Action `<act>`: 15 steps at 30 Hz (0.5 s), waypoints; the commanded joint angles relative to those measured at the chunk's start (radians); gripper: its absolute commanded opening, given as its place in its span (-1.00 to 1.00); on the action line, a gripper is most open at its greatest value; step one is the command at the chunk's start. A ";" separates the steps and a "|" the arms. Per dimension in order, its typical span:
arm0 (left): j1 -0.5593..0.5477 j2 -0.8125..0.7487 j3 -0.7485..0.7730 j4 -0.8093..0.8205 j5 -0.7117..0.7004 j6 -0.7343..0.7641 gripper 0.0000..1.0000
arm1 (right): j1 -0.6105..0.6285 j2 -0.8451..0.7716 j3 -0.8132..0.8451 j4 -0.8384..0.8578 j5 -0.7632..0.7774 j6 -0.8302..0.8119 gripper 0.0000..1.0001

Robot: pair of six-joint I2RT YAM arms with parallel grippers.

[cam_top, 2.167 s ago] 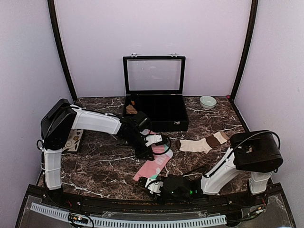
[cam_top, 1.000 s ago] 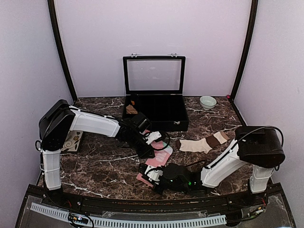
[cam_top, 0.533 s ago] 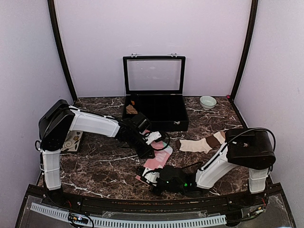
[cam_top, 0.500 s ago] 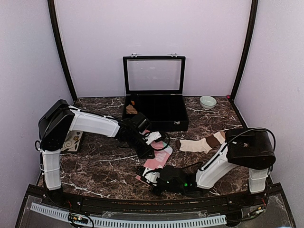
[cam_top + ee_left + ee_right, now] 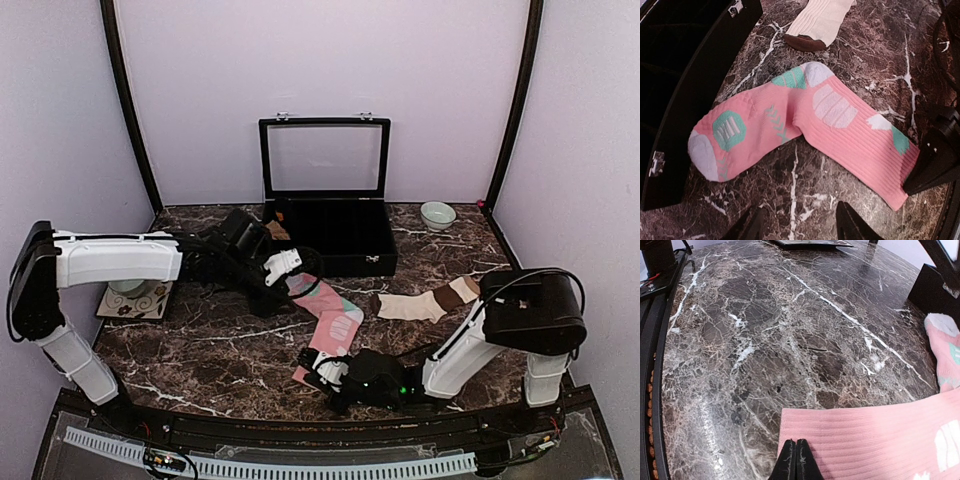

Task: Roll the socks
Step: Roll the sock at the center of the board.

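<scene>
The pink sock point(image 5: 328, 322) with mint-green and white patches lies spread flat on the marble, toe toward the box, cuff toward me. My right gripper point(image 5: 327, 373) sits low at the cuff, shut, its tips point(image 5: 796, 445) pinching the cuff's near edge point(image 5: 850, 435). My left gripper point(image 5: 802, 227) hovers open over bare marble just beside the sock's point(image 5: 805, 130) middle, holding nothing; from above it point(image 5: 280, 265) is near the toe. The cream-beige sock point(image 5: 430, 300) with brown bands lies flat to the right, its brown toe point(image 5: 802, 42) close to the pink one.
An open black box point(image 5: 330, 250) with a raised glass lid stands at the back centre, a small tan bundle point(image 5: 276, 230) inside. A pale bowl point(image 5: 437, 214) sits back right. A cup on a patterned mat point(image 5: 130, 295) lies under my left arm.
My left gripper let go of the pink sock, opened and drew back to the left. The sock still lies flat, bent in the middle. The right gripper has shut at the cuff.
</scene>
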 commanded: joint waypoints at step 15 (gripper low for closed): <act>-0.195 -0.034 -0.104 -0.263 0.263 0.489 0.31 | -0.174 -0.127 -0.114 0.111 -0.354 0.353 -0.91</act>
